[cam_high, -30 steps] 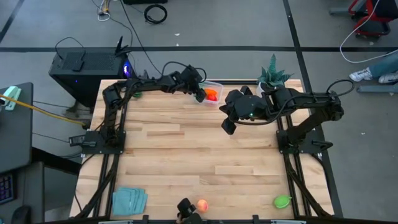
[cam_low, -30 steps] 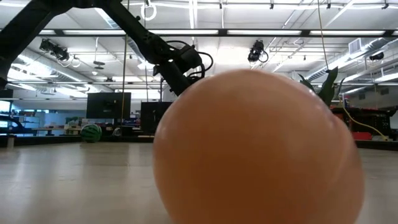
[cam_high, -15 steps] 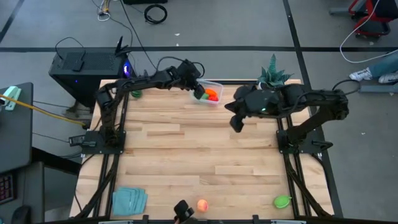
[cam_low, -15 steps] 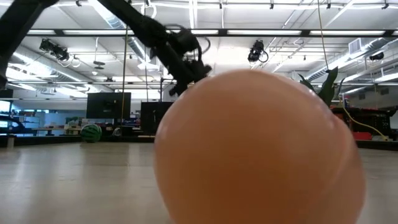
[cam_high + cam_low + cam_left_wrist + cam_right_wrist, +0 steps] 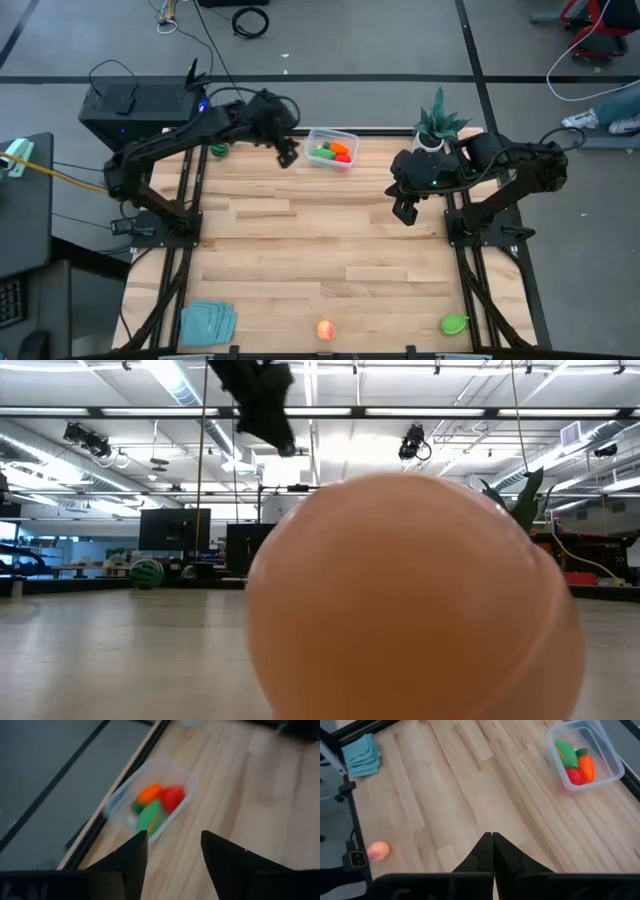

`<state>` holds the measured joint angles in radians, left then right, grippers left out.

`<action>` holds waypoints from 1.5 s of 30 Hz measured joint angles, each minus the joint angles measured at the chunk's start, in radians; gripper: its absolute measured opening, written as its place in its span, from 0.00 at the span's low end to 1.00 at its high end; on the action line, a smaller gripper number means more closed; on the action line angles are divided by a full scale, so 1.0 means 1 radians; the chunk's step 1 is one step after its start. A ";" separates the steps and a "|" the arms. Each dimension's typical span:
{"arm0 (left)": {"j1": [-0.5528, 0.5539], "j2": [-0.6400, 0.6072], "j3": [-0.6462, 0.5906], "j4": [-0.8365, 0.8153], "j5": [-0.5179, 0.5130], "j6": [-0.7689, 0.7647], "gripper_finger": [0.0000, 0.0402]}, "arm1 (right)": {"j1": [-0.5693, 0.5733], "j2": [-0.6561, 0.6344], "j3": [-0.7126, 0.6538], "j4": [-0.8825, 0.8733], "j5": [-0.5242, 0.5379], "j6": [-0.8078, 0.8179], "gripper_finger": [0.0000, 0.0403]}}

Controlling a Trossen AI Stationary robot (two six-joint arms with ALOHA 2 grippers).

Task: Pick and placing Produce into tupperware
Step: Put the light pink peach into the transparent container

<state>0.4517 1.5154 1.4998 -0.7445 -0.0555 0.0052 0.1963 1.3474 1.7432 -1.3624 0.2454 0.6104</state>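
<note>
Nearest the low camera, at the surface's (image 5: 300, 250) 6 o'clock edge: a peach-orange piece (image 5: 325, 329), filling most of the low view (image 5: 410, 600); it shows small in the right wrist view (image 5: 378, 850). At about 5 o'clock on the same near edge, a green piece (image 5: 454, 323), well apart from the peach one. Teal folded cloth (image 5: 208, 322) at 7 o'clock. Mid-depth, 3 o'clock side: right tool (image 5: 405, 212) over bare wood, fingers pressed together, holding nothing; its wrist view shows the two dark tips meeting (image 5: 492, 851). Farther back, toward 12 o'clock: tupperware (image 5: 331, 149), a clear box near the far edge, holding a green piece, a red piece and the orange carrot (image 5: 341, 150); same contents seen in the left wrist view (image 5: 155, 795) and right wrist view (image 5: 585, 755). Left tool (image 5: 287, 155) just to the box's 9 o'clock side, not touching it, fingers spread with a clear gap, empty. Far right corner: spiky plant (image 5: 437, 120) in a white pot.
</note>
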 joint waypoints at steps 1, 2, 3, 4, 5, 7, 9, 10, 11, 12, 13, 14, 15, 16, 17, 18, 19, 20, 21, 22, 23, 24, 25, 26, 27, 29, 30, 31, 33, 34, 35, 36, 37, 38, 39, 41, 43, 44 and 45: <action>0.003 -0.022 0.000 -0.050 -0.022 -0.024 0.45 | 0.004 0.000 0.000 0.001 0.000 0.000 0.01; 0.006 -0.040 0.000 -0.103 -0.042 -0.060 0.43 | 0.005 -0.001 0.000 0.000 0.000 -0.001 0.01; 0.014 -0.058 0.000 -0.152 -0.048 -0.105 0.41 | 0.006 -0.001 0.000 0.000 0.000 -0.001 0.01; 0.024 -0.073 0.000 -0.203 -0.049 -0.145 0.39 | 0.006 -0.001 0.000 0.000 0.001 -0.001 0.01; 0.033 -0.089 0.000 -0.251 -0.051 -0.183 0.37 | 0.005 -0.001 0.000 0.000 0.005 -0.001 0.01; 0.049 -0.115 0.000 -0.325 -0.055 -0.248 0.33 | 0.005 -0.001 0.000 0.000 0.007 -0.004 0.01; 0.060 -0.133 0.000 -0.388 -0.056 -0.297 0.29 | 0.005 -0.001 0.000 0.000 -0.003 -0.022 0.01; 0.063 -0.140 0.000 -0.414 -0.056 -0.313 0.28 | 0.005 -0.001 0.000 0.000 -0.023 -0.034 0.01; 0.062 -0.148 0.000 -0.440 -0.056 -0.324 0.26 | 0.005 -0.001 0.000 0.000 -0.050 -0.042 0.01; 0.060 -0.156 0.000 -0.470 -0.056 -0.338 0.24 | 0.005 -0.001 0.000 0.000 -0.082 -0.051 0.01; 0.057 -0.164 0.000 -0.504 -0.055 -0.345 0.22 | 0.005 -0.001 0.000 0.000 -0.115 -0.061 0.01; 0.049 -0.170 0.000 -0.535 -0.055 -0.358 0.20 | 0.007 0.001 0.000 0.001 -0.146 -0.068 0.01; 0.040 -0.175 0.000 -0.561 -0.055 -0.365 0.18 | 0.013 0.005 0.001 0.000 -0.175 -0.069 0.01; 0.028 -0.181 0.000 -0.589 -0.055 -0.373 0.16 | 0.019 0.007 0.001 0.001 -0.199 -0.071 0.01; 0.017 -0.188 -0.001 -0.613 -0.053 -0.386 0.13 | 0.026 0.013 0.001 0.001 -0.222 -0.076 0.01; 0.003 -0.195 -0.001 -0.628 -0.053 -0.390 0.11 | 0.034 0.019 0.001 0.003 -0.241 -0.084 0.01; -0.015 -0.203 -0.001 -0.636 -0.053 -0.395 0.09 | 0.045 0.022 0.001 0.006 -0.259 -0.090 0.01; -0.031 -0.212 -0.001 -0.644 -0.053 -0.399 0.07 | 0.058 0.029 0.001 0.009 -0.270 -0.091 0.01; -0.050 -0.220 -0.001 -0.646 -0.053 -0.404 0.05 | 0.069 0.034 0.001 0.014 -0.278 -0.090 0.01; -0.070 -0.230 -0.001 -0.643 -0.050 -0.409 0.03 | 0.080 0.037 0.001 0.024 -0.283 -0.090 0.01; -0.089 -0.241 -0.001 -0.643 -0.041 -0.409 0.02 | 0.093 0.042 0.001 0.039 -0.288 -0.090 0.01; -0.109 -0.249 -0.001 -0.645 -0.031 -0.415 0.02 | 0.105 0.045 0.001 0.058 -0.293 -0.088 0.01; -0.130 -0.260 -0.001 -0.646 -0.022 -0.424 0.02 | 0.115 0.046 0.001 0.075 -0.300 -0.085 0.01; -0.147 -0.270 -0.001 -0.650 -0.015 -0.441 0.02 | 0.129 0.047 0.001 0.093 -0.306 -0.083 0.01; -0.166 -0.278 -0.001 -0.650 -0.015 -0.451 0.03 | 0.144 0.048 0.001 0.112 -0.307 -0.081 0.01; -0.206 -0.299 -0.001 -0.654 -0.014 -0.475 0.05 | 0.175 0.052 0.001 0.139 -0.310 -0.084 0.01; -0.223 -0.307 -0.001 -0.653 -0.015 -0.479 0.05 | 0.193 0.058 0.001 0.147 -0.310 -0.087 0.01; -0.244 -0.315 -0.001 -0.652 -0.015 -0.481 0.05 | 0.209 0.066 0.001 0.157 -0.310 -0.087 0.01; -0.285 -0.330 -0.001 -0.652 -0.015 -0.479 0.03 | 0.240 0.087 0.001 0.176 -0.305 -0.088 0.01; -0.308 -0.336 -0.001 -0.650 -0.015 -0.467 0.02 | 0.251 0.101 0.001 0.184 -0.304 -0.086 0.01; -0.330 -0.343 -0.001 -0.650 -0.015 -0.461 0.02 | 0.260 0.118 0.001 0.196 -0.301 -0.082 0.01; -0.354 -0.350 -0.001 -0.650 -0.014 -0.460 0.01 | 0.267 0.139 0.001 0.220 -0.302 -0.082 0.01; -0.376 -0.354 -0.001 -0.649 -0.014 -0.459 0.02 | 0.275 0.158 0.001 0.245 -0.302 -0.083 0.01; -0.397 -0.358 -0.001 -0.649 -0.013 -0.458 0.02 | 0.282 0.178 0.001 0.270 -0.302 -0.088 0.01; -0.419 -0.363 -0.001 -0.649 -0.010 -0.457 0.03 | 0.288 0.195 0.000 0.296 -0.303 -0.094 0.01; -0.462 -0.369 -0.001 -0.647 0.004 -0.449 0.04 | 0.296 0.223 0.000 0.348 -0.307 -0.094 0.01; -0.508 -0.377 -0.001 -0.646 0.030 -0.413 0.03 | 0.306 0.249 0.000 0.387 -0.307 -0.083 0.01; -0.534 -0.379 -0.001 -0.641 0.046 -0.396 0.02 | 0.310 0.262 0.000 0.406 -0.307 -0.075 0.01; -0.558 -0.382 -0.001 -0.636 0.062 -0.382 0.02 | 0.315 0.274 0.000 0.427 -0.306 -0.073 0.01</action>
<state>-0.1066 1.1337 1.4990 -1.3803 0.0067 -0.3764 0.5112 1.6217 1.7435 -0.9352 -0.0608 0.5379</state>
